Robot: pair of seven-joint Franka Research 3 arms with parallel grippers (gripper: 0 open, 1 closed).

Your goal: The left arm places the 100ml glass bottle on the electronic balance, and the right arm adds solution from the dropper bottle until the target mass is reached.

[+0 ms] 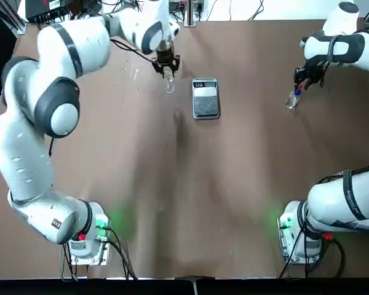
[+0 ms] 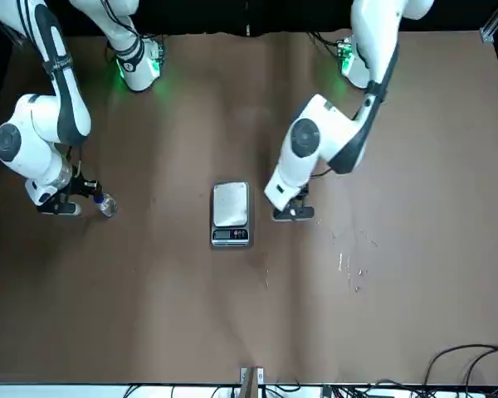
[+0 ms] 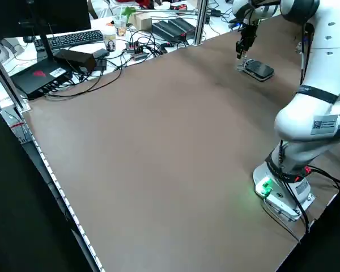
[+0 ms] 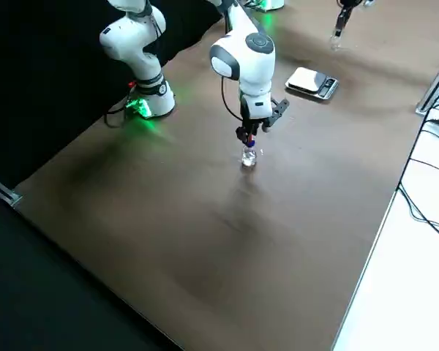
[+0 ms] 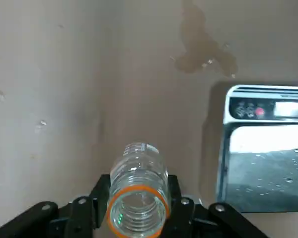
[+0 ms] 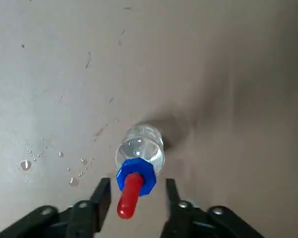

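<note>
Presently, left gripper (image 5: 137,210): fingers clamped on the neck of the 100ml glass bottle (image 5: 138,186), which hangs just beside the electronic balance (image 5: 263,148), not yet over its pan. Advice: carry sideways until centred above the steel, lower upright, release only once seated. Right gripper (image 6: 134,198): fingers spread either side of the dropper bottle (image 6: 137,163), apparently not gripping, well apart from the balance.

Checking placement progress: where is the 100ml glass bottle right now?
In the top view, the 100ml glass bottle is held in the left gripper, beside the electronic balance on its left, not yet on the pan.
</note>
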